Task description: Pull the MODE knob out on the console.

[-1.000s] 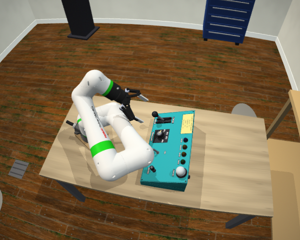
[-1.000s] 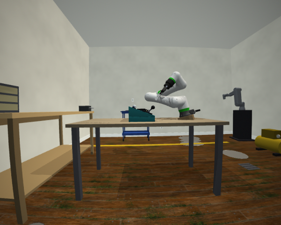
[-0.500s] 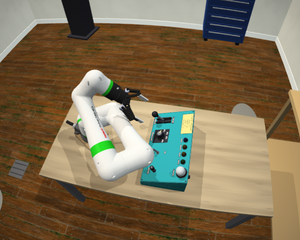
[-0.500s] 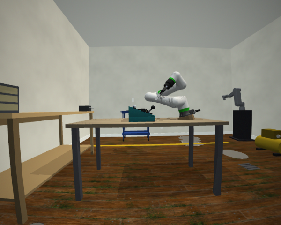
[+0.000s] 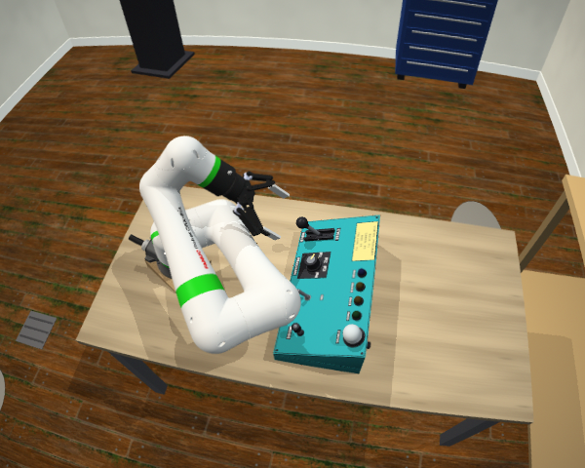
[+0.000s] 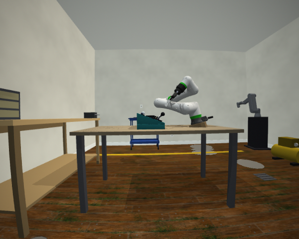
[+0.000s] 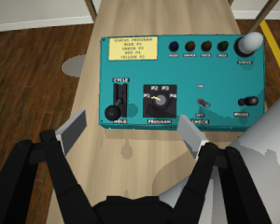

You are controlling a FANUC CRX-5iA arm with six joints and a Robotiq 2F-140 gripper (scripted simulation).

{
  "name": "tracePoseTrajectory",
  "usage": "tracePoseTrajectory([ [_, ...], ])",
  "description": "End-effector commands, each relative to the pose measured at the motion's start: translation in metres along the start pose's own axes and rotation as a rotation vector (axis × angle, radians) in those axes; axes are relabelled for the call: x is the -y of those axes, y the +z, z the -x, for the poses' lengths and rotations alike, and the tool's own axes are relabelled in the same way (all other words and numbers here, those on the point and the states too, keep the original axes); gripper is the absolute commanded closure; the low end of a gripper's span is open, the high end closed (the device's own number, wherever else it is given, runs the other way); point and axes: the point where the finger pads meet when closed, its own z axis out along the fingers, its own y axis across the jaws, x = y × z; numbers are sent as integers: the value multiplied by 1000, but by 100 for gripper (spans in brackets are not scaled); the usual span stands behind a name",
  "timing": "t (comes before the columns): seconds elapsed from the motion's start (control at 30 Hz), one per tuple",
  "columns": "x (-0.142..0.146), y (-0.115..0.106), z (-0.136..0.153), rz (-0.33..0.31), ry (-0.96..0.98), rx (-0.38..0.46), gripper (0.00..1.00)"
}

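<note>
The teal console (image 5: pixel 332 292) stands on the wooden table; it also shows in the wrist view (image 7: pixel 179 84) and in the side view (image 6: pixel 150 121). The small black MODE knob (image 7: pixel 248 101) sits at the console's lower right in the wrist view, above its label; in the overhead view it is near the front left corner (image 5: pixel 296 329), close to my arm's elbow. My gripper (image 5: pixel 271 212) is open and empty, held above the table short of the console's lever end, well away from the MODE knob. Its fingers frame the wrist view (image 7: pixel 131 133).
Other controls: a black ball lever marked CYCLE/HOLD (image 7: pixel 114 111), a PROGRAM rotary selector (image 7: pixel 160 100), a small CHECK toggle (image 7: pixel 203 103), a row of several lamps (image 7: pixel 198 46), a white STATUS knob (image 7: pixel 249 44). My elbow (image 5: pixel 262 307) is raised above the console's left side.
</note>
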Motion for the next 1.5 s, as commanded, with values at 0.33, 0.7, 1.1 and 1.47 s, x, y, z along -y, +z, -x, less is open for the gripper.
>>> tracePoseTrajectory([
  [0.33, -4, 2, 25, -12, -27, 5, 0],
  [0.7, -4, 2, 25, -12, -27, 5, 0],
  [1.1, -4, 2, 25, -12, -27, 5, 0],
  [1.47, -4, 1, 20, -9, -30, 2, 0],
])
